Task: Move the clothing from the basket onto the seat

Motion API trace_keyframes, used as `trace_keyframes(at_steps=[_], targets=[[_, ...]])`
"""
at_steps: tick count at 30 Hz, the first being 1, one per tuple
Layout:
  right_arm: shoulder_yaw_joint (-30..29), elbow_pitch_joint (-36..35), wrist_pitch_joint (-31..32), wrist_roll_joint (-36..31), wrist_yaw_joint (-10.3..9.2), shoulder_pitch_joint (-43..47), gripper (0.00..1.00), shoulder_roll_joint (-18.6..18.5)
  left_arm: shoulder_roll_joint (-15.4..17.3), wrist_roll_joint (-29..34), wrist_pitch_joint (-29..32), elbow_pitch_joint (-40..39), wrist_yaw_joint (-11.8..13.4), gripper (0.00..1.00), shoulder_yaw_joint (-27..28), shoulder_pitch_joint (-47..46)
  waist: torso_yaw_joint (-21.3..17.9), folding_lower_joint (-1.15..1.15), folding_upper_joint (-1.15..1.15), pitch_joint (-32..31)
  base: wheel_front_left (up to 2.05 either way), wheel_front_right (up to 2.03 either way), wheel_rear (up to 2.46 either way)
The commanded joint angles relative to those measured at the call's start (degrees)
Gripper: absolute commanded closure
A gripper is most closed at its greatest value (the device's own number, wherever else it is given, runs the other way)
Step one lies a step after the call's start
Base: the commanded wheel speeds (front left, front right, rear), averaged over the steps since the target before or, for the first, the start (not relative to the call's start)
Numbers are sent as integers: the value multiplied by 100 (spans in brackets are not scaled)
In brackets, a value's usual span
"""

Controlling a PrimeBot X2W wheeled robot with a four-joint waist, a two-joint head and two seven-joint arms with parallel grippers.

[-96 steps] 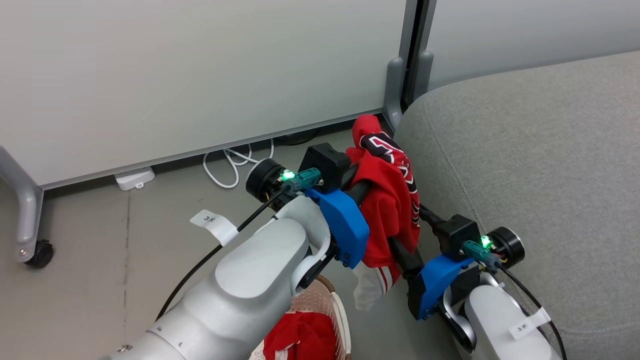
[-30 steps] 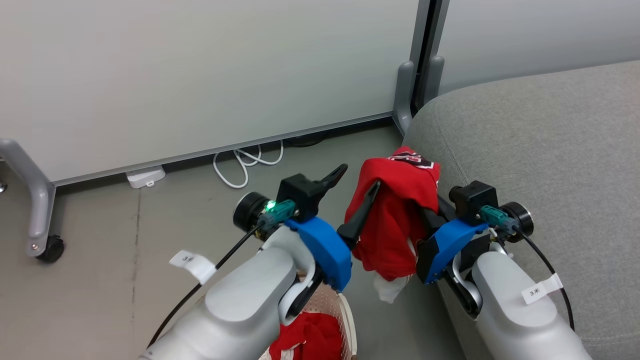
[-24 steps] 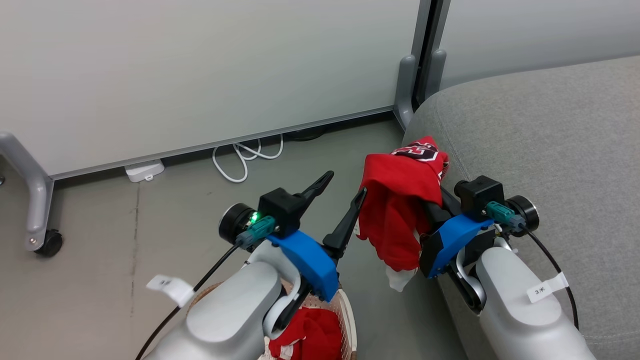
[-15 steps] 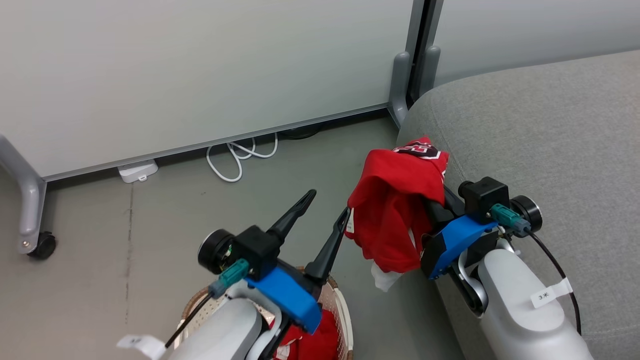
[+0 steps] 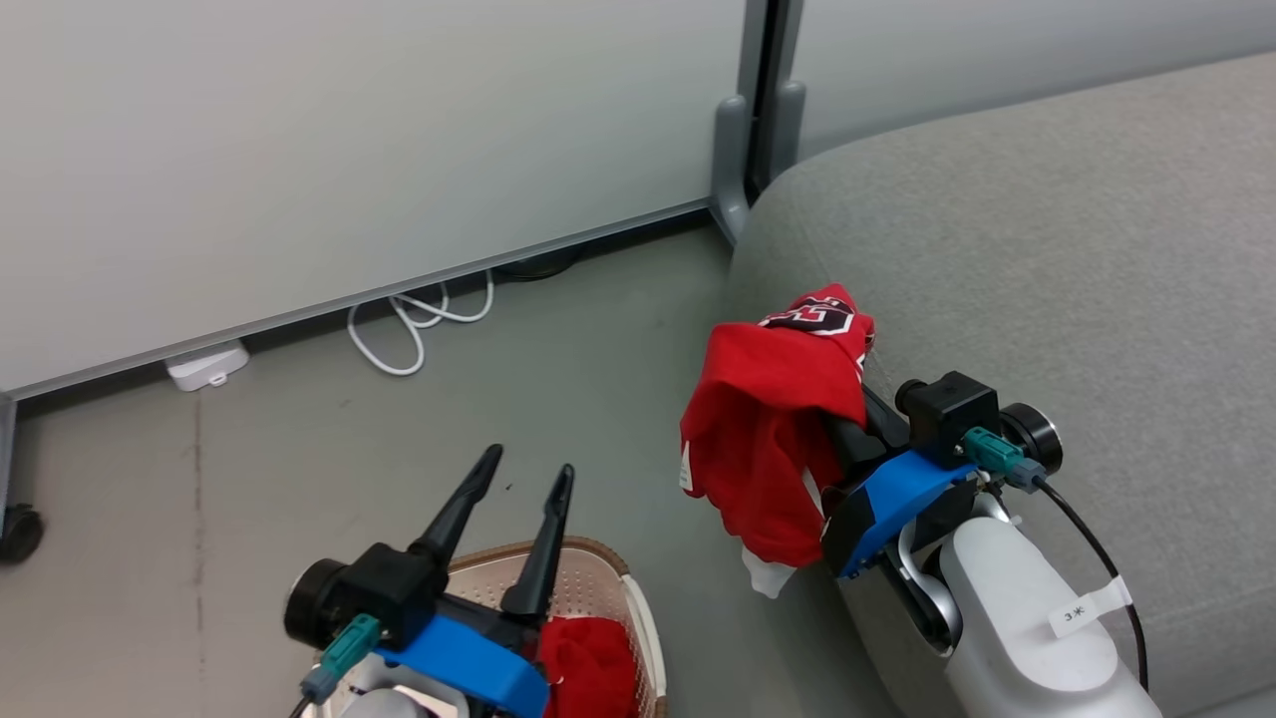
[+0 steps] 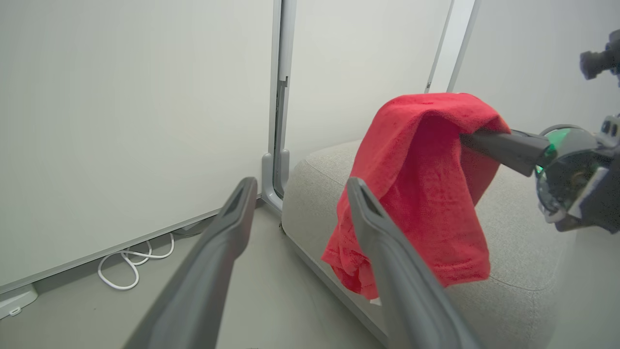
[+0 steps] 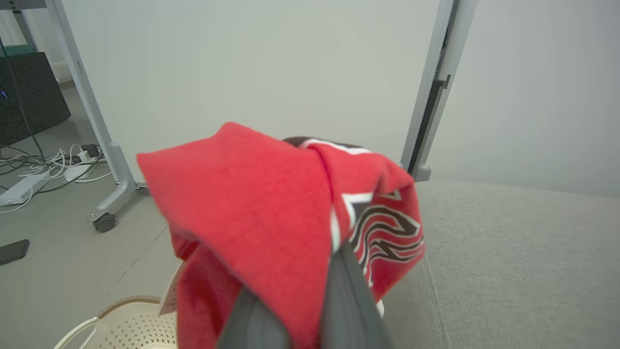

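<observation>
Two garments on this job, so where is each, from your left? (desk)

On my left, the left gripper [image 5: 531, 459] stands with its long dark fingers spread wide and nothing between them. It sits above the cream-white perforated plastic basket [image 5: 590, 590] with the brown woven-look rim, which rests on the grey floor [image 5: 299, 449]. The plain red soft garment [image 5: 588, 668] lies bunched inside the basket. (me)

And the other one? (desk)

The red jersey [image 5: 768, 419], soft knit with black-and-white lettering and a white panel, is draped over my right gripper [image 7: 315, 295], whose fingers are clenched on a fold of it. It hangs limp, long axis straight down, just beside the rounded corner of the large grey woven-fabric seat cushion [image 5: 1047, 249]. Whether the cloth brushes the cushion's side I cannot tell. (me)

Which way does it need to go? (desk)

The cushion's broad flat top lies to the right of that gripper and beyond it, and my right arm is much the nearer one. So I judge the coming move to be a carry rightward, up over the edge, before I let go. The cloth is floppy. If I release too near the corner, I expect the trailing white tail could drag the whole thing off toward the floor. (me)
</observation>
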Motion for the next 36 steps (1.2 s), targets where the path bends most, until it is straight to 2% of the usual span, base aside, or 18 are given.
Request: trace_keyframes(at_steps=[1, 5, 11, 24, 36], targets=[[33, -89, 25, 19, 3, 61, 100, 10, -6, 91, -26, -76, -24, 0, 172, 97, -165, 0, 0, 56, 0, 0, 0], [138, -194, 50, 69, 3, 44, 100, 19, -23, 225, -27, -171, -43, 0, 495, 258, -386, 0, 0, 124, 0, 0, 0], [269, -432, 62, 172, 3, 90, 100, 28, -97, 498, -27, -243, -125, 0, 969, 365, -957, 0, 0, 265, 0, 0, 0], [179, -778, 24, 216, 3, 341, 100, 44, -140, 714, -27, -206, -228, 0, 1115, 239, -1884, 0, 0, 450, 0, 0, 0], [-256, -1222, 24, 167, 3, 726, 100, 46, 9, 623, -27, -45, -239, 0, 689, -157, -2008, 0, 0, 690, 0, 0, 0]])
